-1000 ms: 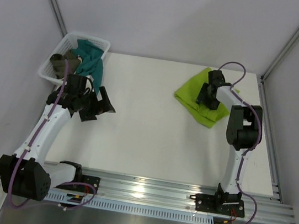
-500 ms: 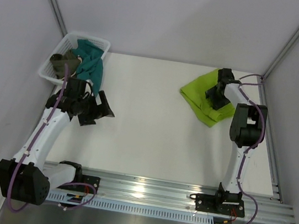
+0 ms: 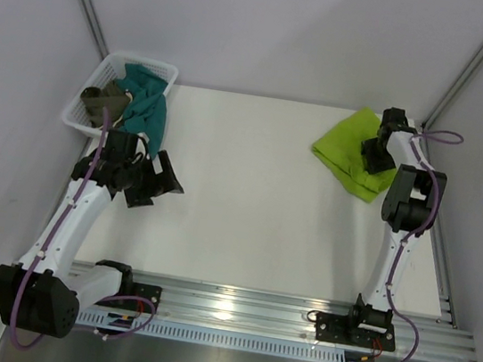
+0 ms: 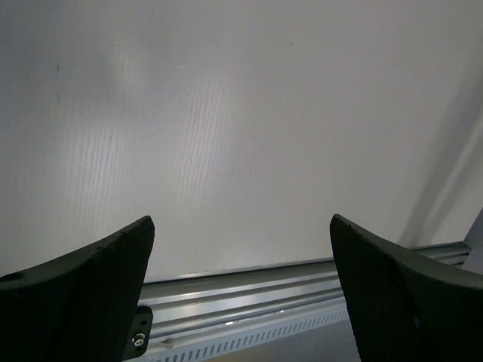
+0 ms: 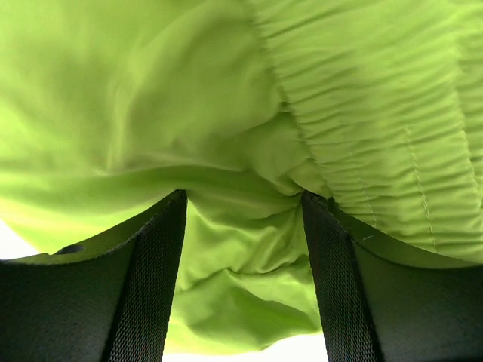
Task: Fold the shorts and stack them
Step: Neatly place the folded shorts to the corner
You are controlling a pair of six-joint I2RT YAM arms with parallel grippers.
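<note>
The lime-green shorts (image 3: 347,149) lie bunched at the table's far right corner. My right gripper (image 3: 379,152) sits on their right part, pointing down. In the right wrist view a thick fold of the shorts (image 5: 226,113) fills the gap between the fingers (image 5: 151,286), and the right gripper (image 5: 243,200) is part open; the gathered waistband shows at the upper right. My left gripper (image 3: 158,187) hovers over bare table at the left, well away from the shorts. In the left wrist view the left gripper (image 4: 241,226) is wide open with nothing between its jaws.
A white basket (image 3: 150,62) at the far left corner holds a teal garment (image 3: 147,103) that spills over its rim and an olive-brown garment (image 3: 99,103). The aluminium rail (image 3: 233,306) runs along the near edge, and the same rail (image 4: 249,286) shows in the left wrist view. Frame posts and walls stand close behind the right gripper.
My right gripper has moved right and toward the far corner, and the shorts have slid with it. The left arm has barely shifted.
</note>
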